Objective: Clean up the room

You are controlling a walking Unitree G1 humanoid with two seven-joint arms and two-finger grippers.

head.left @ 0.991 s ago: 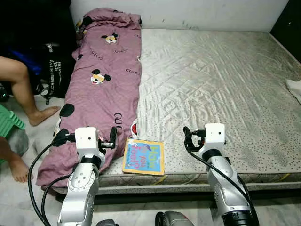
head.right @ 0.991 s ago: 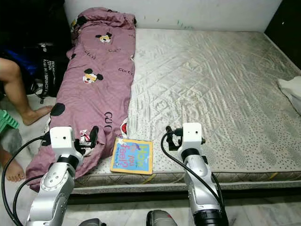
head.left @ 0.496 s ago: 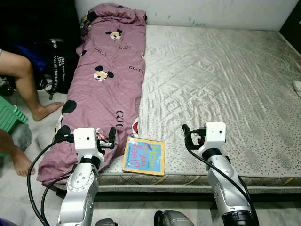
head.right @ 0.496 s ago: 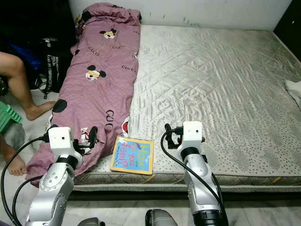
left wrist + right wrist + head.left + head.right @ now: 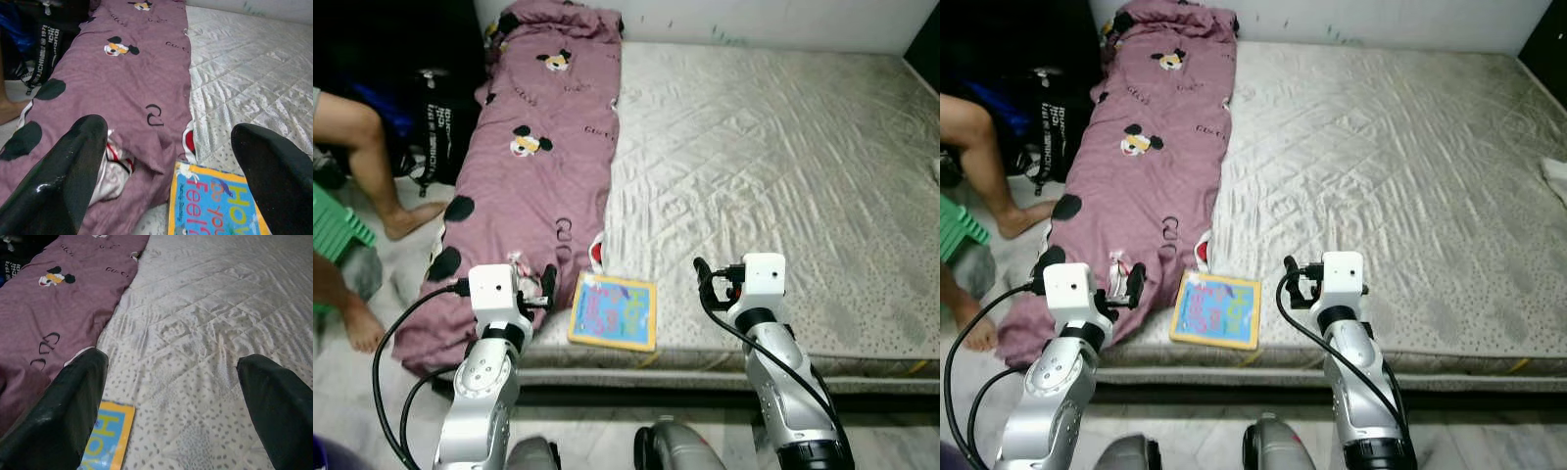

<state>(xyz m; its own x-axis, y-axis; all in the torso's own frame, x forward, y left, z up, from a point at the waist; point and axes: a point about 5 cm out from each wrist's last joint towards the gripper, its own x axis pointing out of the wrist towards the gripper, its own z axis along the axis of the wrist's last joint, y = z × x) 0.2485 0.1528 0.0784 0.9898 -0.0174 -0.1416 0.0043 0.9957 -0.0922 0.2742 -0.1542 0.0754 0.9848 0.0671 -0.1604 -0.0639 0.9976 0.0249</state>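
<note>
On my far left I see a person's bare leg (image 5: 367, 157) on the floor beside the bed. The purple blanket (image 5: 533, 166) runs down the mattress's (image 5: 783, 166) left side. My left pincer (image 5: 166, 166) hangs released over the blanket's near end. The picture book (image 5: 614, 310) lies flat at the mattress's front edge, between both arms. My right pincer (image 5: 171, 401) is released too, above the bare mattress.
</note>
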